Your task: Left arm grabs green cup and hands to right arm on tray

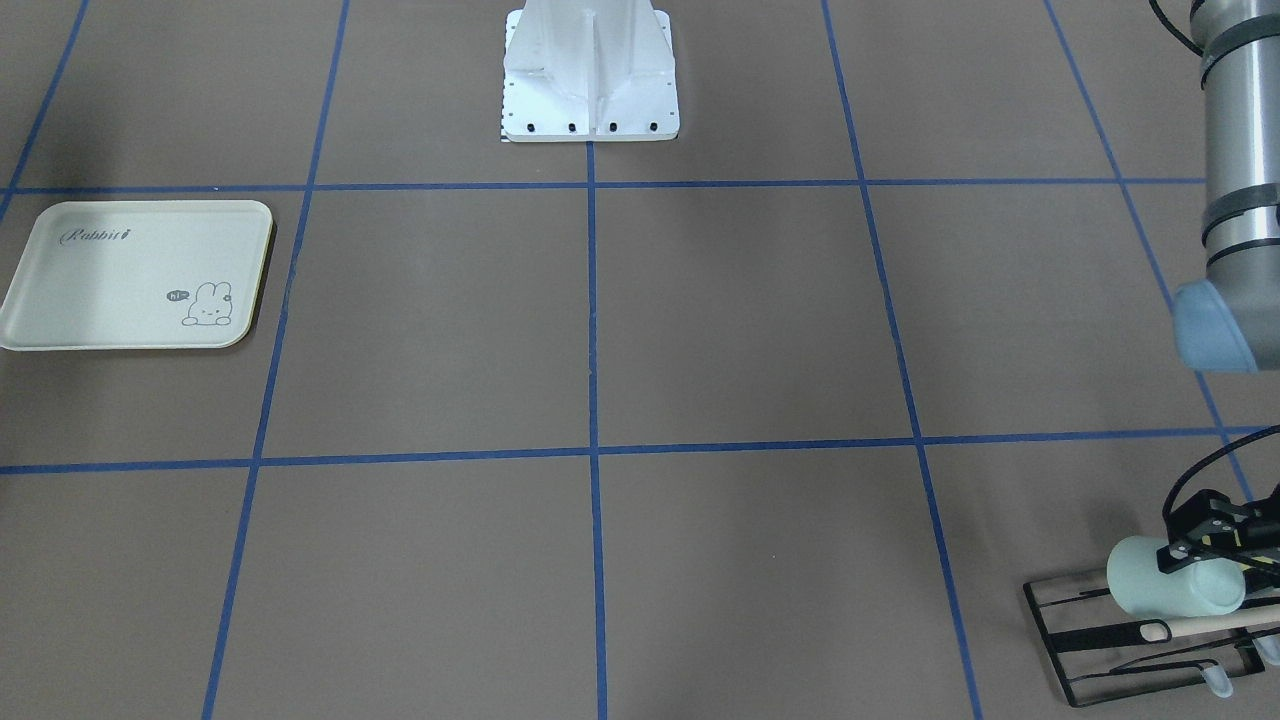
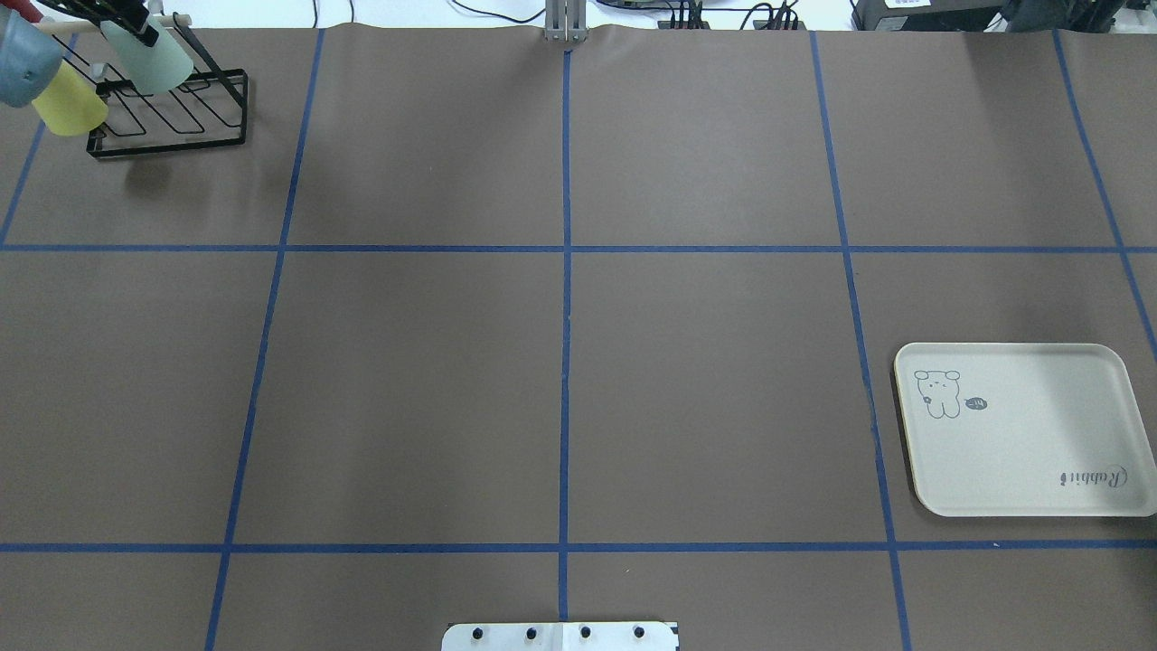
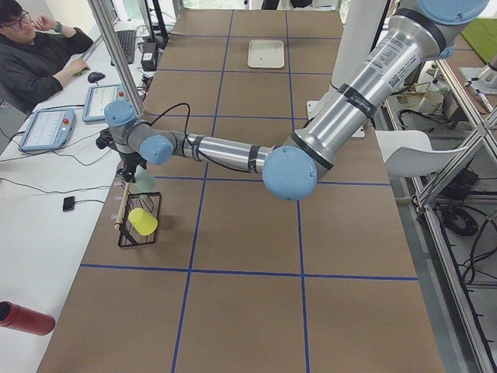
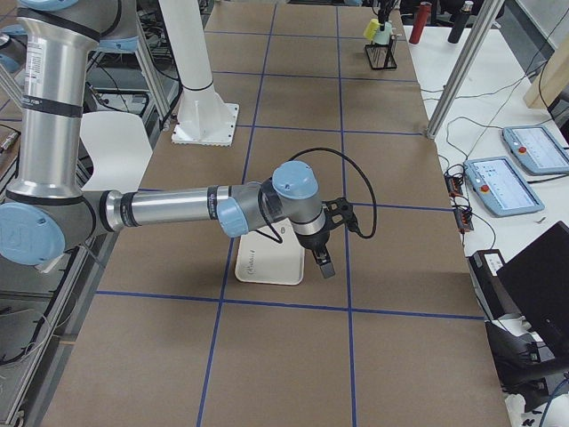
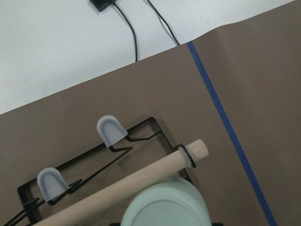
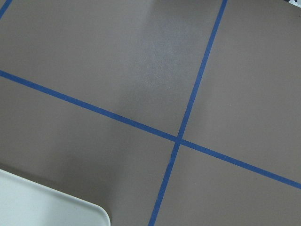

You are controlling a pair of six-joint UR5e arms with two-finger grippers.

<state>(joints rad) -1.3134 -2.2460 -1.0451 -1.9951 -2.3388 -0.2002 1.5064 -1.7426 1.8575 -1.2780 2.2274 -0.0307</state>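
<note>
The pale green cup [image 1: 1165,592] is held up at the black wire rack [image 1: 1085,655] at the table's far left corner, close to the rack's wooden dowel [image 5: 141,179]. My left gripper [image 1: 1195,550] is shut on the green cup, with a finger on either side of it. The cup's base fills the bottom of the left wrist view [image 5: 164,209]. The cream tray [image 2: 1039,452] lies flat and bare on the right side. My right gripper [image 4: 324,265] hovers just past the tray's edge; it shows only in the exterior right view, so I cannot tell if it is open or shut.
A yellow cup [image 2: 68,104] hangs on the same rack, beside the green one. The white robot base [image 1: 590,75] stands mid-table. An operator [image 3: 35,54] sits at a side desk with tablets and cables. A red bottle [image 3: 23,318] stands on that desk.
</note>
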